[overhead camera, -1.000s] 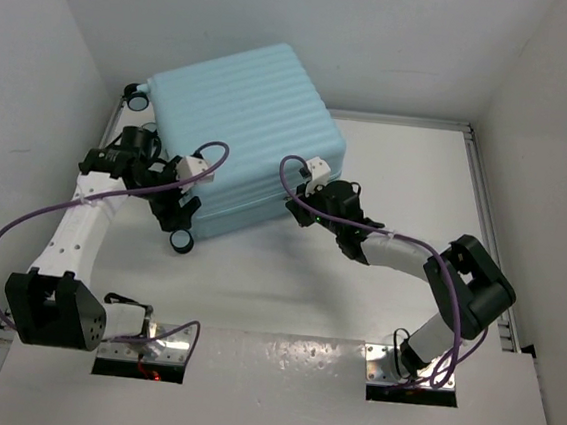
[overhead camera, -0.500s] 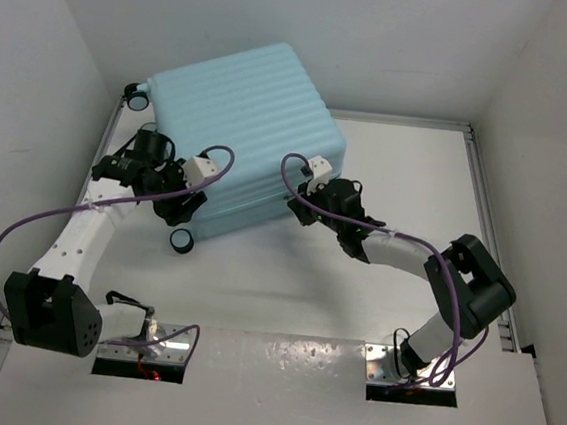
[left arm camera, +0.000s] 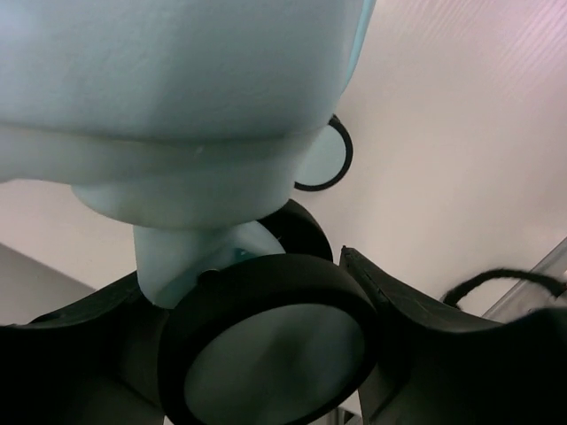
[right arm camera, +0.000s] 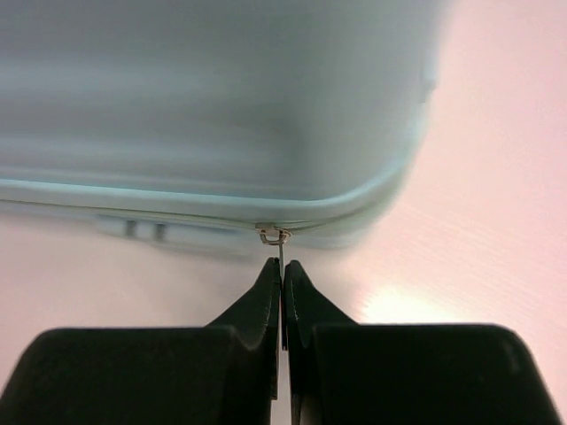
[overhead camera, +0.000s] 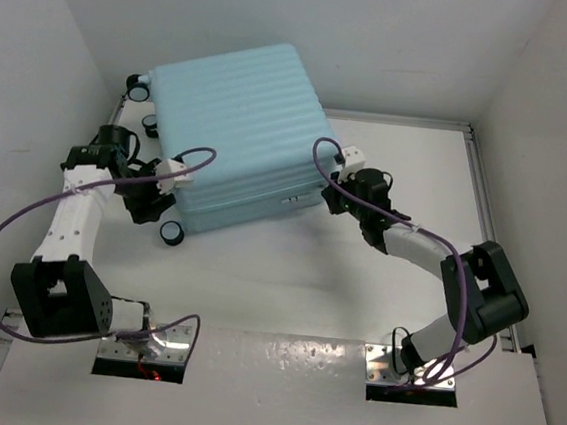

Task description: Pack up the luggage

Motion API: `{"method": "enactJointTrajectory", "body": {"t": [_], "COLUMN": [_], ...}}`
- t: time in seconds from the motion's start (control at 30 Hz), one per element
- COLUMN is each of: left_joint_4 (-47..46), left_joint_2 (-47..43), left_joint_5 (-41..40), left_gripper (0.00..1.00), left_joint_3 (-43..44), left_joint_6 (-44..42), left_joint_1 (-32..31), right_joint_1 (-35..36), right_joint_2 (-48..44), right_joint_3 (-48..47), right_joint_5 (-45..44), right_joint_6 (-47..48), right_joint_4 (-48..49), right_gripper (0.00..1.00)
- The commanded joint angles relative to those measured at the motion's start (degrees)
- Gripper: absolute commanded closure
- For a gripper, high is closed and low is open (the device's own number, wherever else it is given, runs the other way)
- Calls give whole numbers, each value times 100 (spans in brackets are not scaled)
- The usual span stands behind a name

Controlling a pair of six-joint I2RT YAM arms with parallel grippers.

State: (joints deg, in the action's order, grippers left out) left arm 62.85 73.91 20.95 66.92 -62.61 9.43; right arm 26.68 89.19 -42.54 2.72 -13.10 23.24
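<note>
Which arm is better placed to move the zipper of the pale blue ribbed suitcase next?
Right. The right gripper is shut on the small metal zipper pull at the seam of the pale blue ribbed hard-shell suitcase. The left gripper clasps a black-and-white wheel, away from the zipper.

A white bench (overhead camera: 286,293) is seen from above, glossy, with soft reflections on it. It is enclosed by plain white walls: a left wall (overhead camera: 25,77), a back wall (overhead camera: 400,43) and a right wall (overhead camera: 561,149). A silver metal rail (overhead camera: 490,227) is run along the bench's right edge, and another rail (overhead camera: 403,120) along its back edge. A scuffed white panel (overhead camera: 276,398) is laid across the near edge. Two shiny metal plates (overhead camera: 144,352) (overhead camera: 411,373) are set in its cutouts. In the right wrist view the bench (right arm camera: 496,221) is shown pinkish-white with one bright glare spot.
</note>
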Motion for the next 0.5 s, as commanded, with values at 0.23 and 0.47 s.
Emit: {"method": "enactJointTrajectory", "body": {"t": [0.23,0.47], "left_joint_4": [-950,-1187], "left_joint_2": [2773,4287], "left_joint_5": [-969,-1689], "left_gripper": [100,100], "left_joint_3": [2393,4205], "left_joint_6": [-237,416], "left_joint_1": [639,-28], "right_joint_1": [-1164,-1858], "right_joint_2": [133,1389], "right_joint_3": [-262,-1606], "right_joint_5": [96,844], "right_joint_6": [634,616], "right_joint_4": [22,304], "right_gripper": [100,100]}}
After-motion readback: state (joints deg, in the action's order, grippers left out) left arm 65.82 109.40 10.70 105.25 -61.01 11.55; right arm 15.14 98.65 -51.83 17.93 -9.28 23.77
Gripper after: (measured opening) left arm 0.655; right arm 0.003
